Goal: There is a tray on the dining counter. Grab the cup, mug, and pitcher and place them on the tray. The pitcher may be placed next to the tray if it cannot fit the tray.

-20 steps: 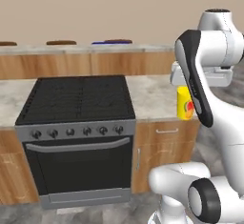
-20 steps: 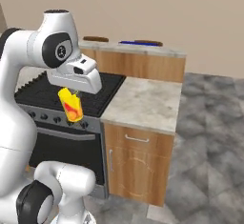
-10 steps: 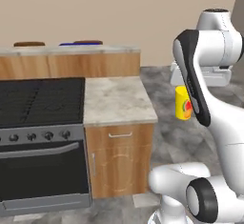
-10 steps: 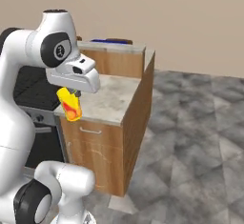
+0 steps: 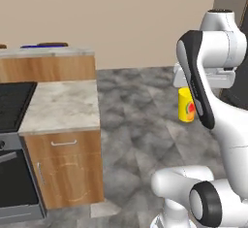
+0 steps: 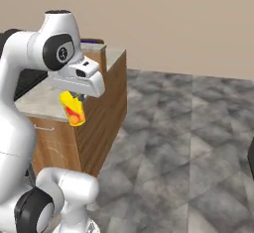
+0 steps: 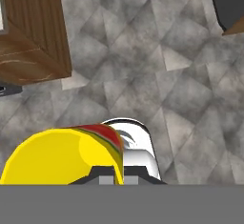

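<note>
The dining counter (image 5: 46,52) runs along the far wall, at the left in the left base view, with a sliver of dark blue on its top near the back edge that is probably the tray (image 5: 30,46); too small to be sure. Nearer stands a marble worktop (image 5: 60,105) over a wooden drawer cabinet (image 5: 63,173), with grey stone floor (image 6: 188,143) to its right. The gripper (image 6: 74,97) hangs over that floor, pinching the yellow cup (image 5: 186,105) upright in mid-air, well apart from the tray. By my reading, the cup is picked up but not yet delivered; mug and pitcher remain to be fetched.
</note>
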You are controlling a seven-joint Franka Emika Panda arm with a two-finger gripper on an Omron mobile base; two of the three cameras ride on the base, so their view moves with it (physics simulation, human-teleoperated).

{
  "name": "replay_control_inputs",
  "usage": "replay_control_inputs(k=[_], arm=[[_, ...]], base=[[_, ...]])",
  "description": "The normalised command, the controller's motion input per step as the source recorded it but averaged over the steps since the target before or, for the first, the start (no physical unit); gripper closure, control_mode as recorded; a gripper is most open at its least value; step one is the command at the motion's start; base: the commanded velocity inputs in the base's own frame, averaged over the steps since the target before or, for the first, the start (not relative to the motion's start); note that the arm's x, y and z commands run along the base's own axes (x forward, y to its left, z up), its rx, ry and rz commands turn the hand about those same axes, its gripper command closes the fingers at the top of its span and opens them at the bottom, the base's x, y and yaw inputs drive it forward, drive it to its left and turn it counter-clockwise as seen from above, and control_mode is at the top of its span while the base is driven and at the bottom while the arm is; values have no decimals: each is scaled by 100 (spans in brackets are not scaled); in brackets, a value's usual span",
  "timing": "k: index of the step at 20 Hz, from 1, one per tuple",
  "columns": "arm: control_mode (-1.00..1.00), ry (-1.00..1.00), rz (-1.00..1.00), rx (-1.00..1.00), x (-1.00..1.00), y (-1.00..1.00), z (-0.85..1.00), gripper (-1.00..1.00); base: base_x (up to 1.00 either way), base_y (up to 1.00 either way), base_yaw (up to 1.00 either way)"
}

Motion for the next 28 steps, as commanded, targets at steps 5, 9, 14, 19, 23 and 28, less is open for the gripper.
replay_control_inputs(k=[5,9,14,19,23,28], arm=[[100,0,0,0,0,0,0,100],[100,0,0,0,0,0,0,100],[100,0,0,0,0,0,0,100],[100,0,0,0,0,0,0,100],[100,0,0,0,0,0,0,100],[100,0,0,0,0,0,0,100]], base=[[5,-100,-1],[50,-99,-6],[99,-51,0],[100,2,0],[100,13,0],[100,0,0]])
